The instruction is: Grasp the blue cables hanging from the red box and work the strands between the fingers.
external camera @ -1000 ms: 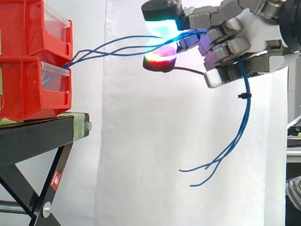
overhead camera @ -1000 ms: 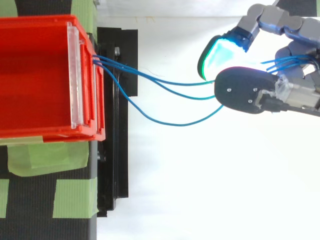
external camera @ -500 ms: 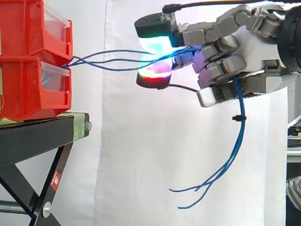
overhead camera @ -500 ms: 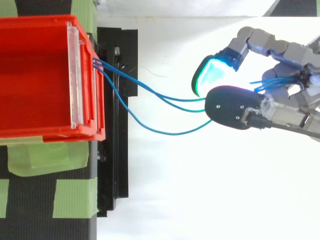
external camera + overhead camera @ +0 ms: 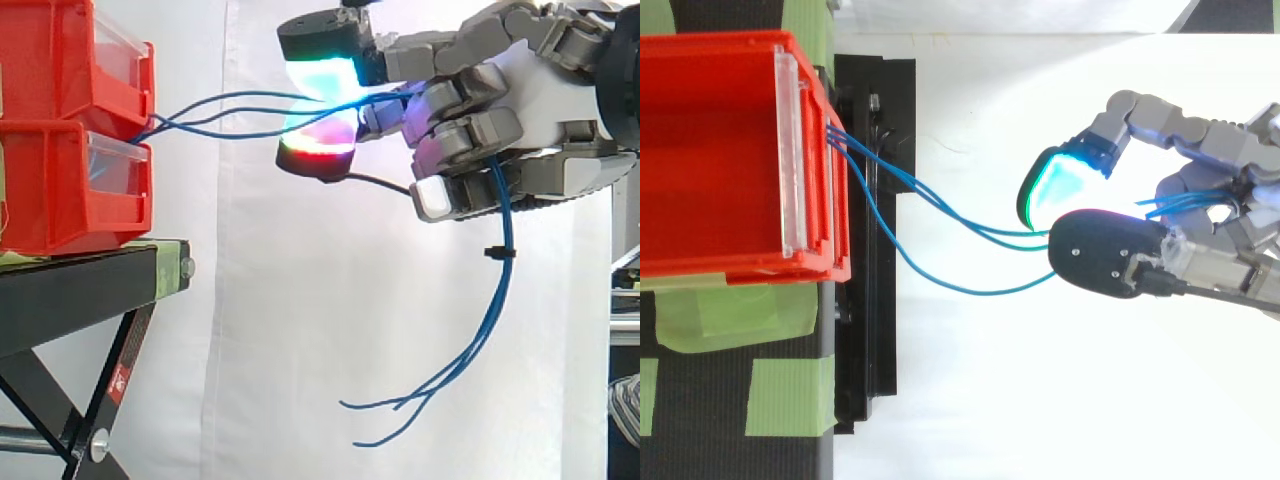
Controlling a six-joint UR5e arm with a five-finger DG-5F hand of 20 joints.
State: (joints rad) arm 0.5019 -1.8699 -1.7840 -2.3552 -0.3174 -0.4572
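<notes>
**Right of red box, in mid-air: strands pinched, working step on**

Hand closed on blue cables. Two glowing pads clamped on the strands from above and below, remaining fingers folded over the bundle further right.

Cable path:
- out of the box front at left
- across the gap in shallow sags to the pinch
- through the hand
- down below it to loose ends, hanging free and touching nothing

For the step, probably best:
- Rub pads against each other in short strokes with light pressure, so the strands roll and separate rather than bunch.
- Avoid hauling right. Slack looks modest, and the box end could pull taut.
- Mind the black tie on the hanging run, just under the folded fingers. Likely snag point if the bundle slides through.

Edges and room:
- Box lip and black stand well apart to the left of the pads.
- Open air below and between, white curtain behind.
- Plenty of space to shift down or right. Tightest toward the box, so worth staying clear of that lip.
</notes>
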